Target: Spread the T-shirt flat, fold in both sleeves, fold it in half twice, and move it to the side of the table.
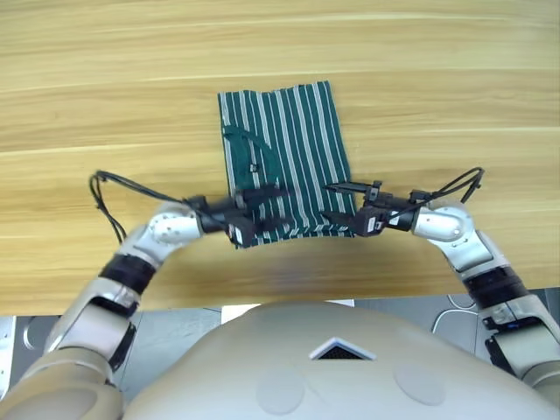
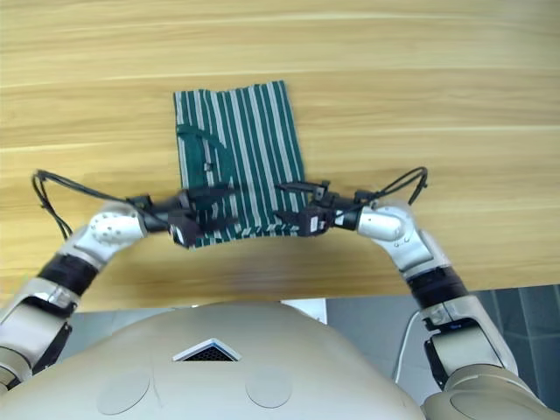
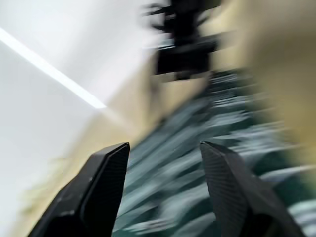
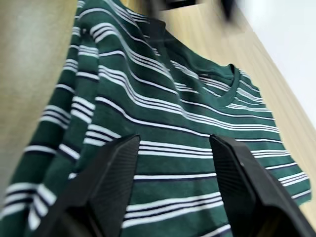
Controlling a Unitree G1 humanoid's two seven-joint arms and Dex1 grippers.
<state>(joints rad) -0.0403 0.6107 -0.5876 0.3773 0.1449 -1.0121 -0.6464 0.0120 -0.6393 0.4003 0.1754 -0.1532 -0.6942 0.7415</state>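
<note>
No text, label, number or sign can be read on anything here. The dark green T-shirt with thin white stripes point(image 1: 289, 140) carries only its stripe pattern and a neck label too small to read, and the light wooden surface point(image 1: 437, 79) shows only its grain.
</note>
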